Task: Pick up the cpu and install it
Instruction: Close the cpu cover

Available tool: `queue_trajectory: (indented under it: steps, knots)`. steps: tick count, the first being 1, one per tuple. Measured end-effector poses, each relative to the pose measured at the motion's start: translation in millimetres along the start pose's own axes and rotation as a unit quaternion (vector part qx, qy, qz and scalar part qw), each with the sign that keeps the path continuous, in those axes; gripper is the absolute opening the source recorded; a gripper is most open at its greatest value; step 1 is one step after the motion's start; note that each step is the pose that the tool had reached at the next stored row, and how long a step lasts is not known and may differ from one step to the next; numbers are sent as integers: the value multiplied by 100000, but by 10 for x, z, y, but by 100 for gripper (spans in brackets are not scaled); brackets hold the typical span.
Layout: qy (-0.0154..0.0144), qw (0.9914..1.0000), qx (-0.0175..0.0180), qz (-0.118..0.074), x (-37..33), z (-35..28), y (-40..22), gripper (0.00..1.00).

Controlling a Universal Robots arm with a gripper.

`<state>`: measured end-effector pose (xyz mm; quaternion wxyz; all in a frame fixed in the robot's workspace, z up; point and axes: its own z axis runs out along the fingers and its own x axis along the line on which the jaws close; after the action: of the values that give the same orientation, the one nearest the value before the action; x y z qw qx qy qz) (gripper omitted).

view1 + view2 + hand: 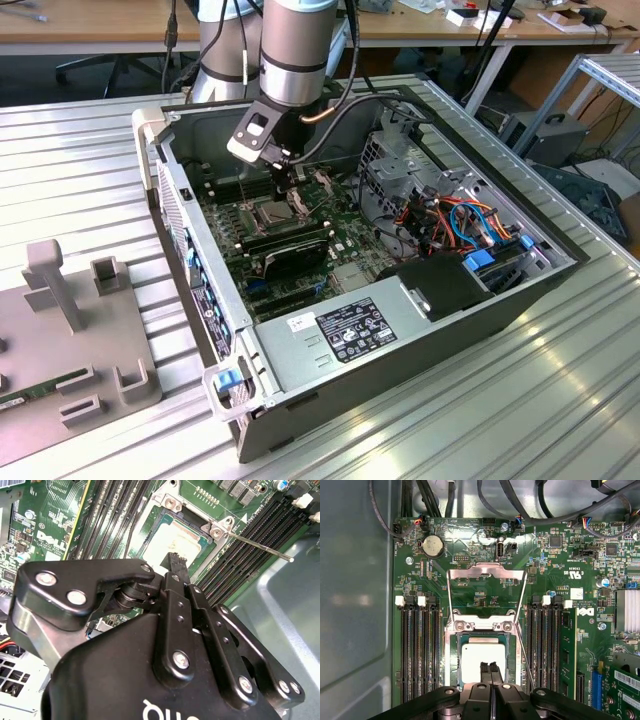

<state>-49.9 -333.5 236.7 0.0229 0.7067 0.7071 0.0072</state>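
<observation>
Beneath the clenched, empty hand (490, 668), pale silver square cpu (478, 656), flat in the socket (453, 666)

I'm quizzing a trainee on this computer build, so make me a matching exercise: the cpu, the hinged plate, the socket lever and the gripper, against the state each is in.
Things:
1. cpu
2. hinged plate
3. socket lever
4. gripper

States:
A. swung open
B. over the cpu, jaws shut
C. lying flat in the socket
D. unlatched, sticking out

Pairs: 1-C, 2-A, 3-D, 4-B.
</observation>
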Motion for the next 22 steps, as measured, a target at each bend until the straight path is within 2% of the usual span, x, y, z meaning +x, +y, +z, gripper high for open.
queue_trajectory:
  steps: [5, 17, 22]
  knots:
    - [-6, 100000, 4, -1, -1, -33, 1, 11]
    - [2, 100000, 1, 2, -5, -225, 9, 11]
    - [11, 100000, -3, -2, -5, -238, 10, 11]
